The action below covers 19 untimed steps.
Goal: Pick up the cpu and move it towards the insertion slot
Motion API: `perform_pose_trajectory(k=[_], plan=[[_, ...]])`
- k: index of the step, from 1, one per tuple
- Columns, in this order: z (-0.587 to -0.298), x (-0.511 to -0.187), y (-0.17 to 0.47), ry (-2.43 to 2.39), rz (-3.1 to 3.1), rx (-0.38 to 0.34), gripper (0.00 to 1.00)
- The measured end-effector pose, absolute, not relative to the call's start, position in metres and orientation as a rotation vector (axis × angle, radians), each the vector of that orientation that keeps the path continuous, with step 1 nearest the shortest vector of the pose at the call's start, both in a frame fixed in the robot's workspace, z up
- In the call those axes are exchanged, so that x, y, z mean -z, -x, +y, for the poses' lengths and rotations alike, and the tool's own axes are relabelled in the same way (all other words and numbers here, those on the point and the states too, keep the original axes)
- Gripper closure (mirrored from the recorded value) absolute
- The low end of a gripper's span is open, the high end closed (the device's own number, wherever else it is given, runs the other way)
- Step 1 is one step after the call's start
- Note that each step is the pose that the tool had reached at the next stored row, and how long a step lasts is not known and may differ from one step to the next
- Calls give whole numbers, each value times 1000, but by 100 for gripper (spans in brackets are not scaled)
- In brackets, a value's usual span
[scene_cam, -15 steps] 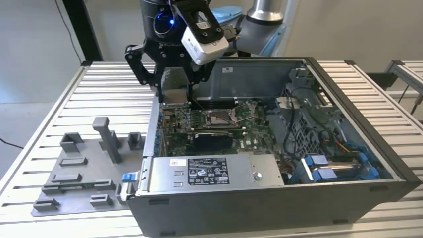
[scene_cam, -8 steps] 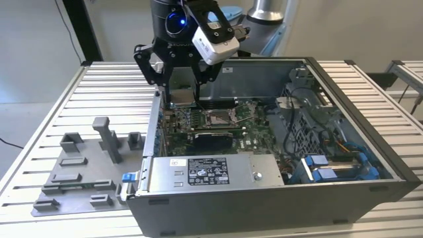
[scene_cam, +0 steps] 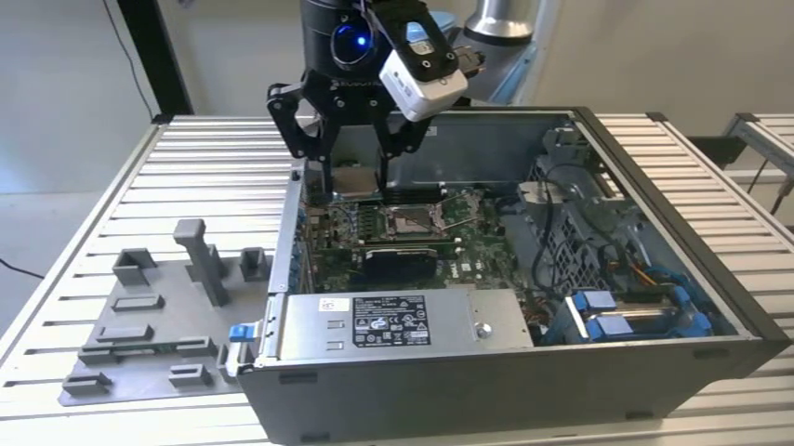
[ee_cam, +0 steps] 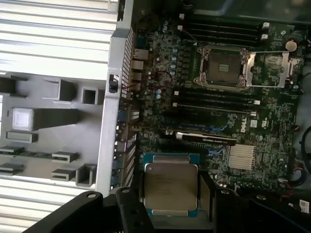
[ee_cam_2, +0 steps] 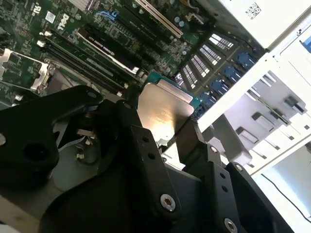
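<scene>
My gripper (scene_cam: 353,175) hangs over the back left corner of the open computer case in the exterior view, shut on the cpu (scene_cam: 353,181). In both wrist views the cpu (ee_cam: 170,187) (ee_cam_2: 163,109) is a flat square chip with a shiny silver top, clamped at two opposite edges between the black fingers (ee_cam: 137,194). It is held above the green motherboard (ee_cam: 160,82), close to the case's rear wall. The insertion slot (scene_cam: 410,220) (ee_cam: 222,68) lies open further along the board, its metal frame swung aside, and nothing sits in it.
A silver box with a white label (scene_cam: 385,321) fills the case's front. A black square block (scene_cam: 397,260) sits just in front of the slot. Cables and blue drive parts (scene_cam: 620,316) crowd the exterior view's right. A grey plastic fixture (scene_cam: 162,316) rests on the slatted table at the left.
</scene>
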<state>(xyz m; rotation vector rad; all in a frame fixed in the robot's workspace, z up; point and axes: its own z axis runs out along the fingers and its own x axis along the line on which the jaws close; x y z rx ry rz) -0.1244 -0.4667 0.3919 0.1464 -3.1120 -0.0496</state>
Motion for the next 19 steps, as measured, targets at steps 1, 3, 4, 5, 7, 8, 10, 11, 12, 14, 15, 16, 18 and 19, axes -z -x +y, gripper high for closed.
perform_pose_trajectory(k=[1,3,4,5,7,8,10,11,12,14,15,16,18,19], plan=[[-467,-392,123,-146,-3112,50,100],[-467,-392,119,-146,-3112,50,100],[-467,-392,117,-146,-3112,50,100],[-467,-392,115,-146,-3112,50,100],[-467,-392,110,-147,-3112,50,100],[-467,-392,106,-146,-3112,49,100],[-467,-392,100,-146,-3112,50,100],[-467,-392,96,-146,-3112,50,100],[-467,-392,93,-146,-3112,50,100],[-467,-392,87,-145,-3112,50,100],[-467,-392,84,-145,-3112,50,100],[-467,-392,81,-144,-3112,50,100],[-467,-392,75,-144,-3112,50,100],[-467,-392,72,-143,-3112,50,100]])
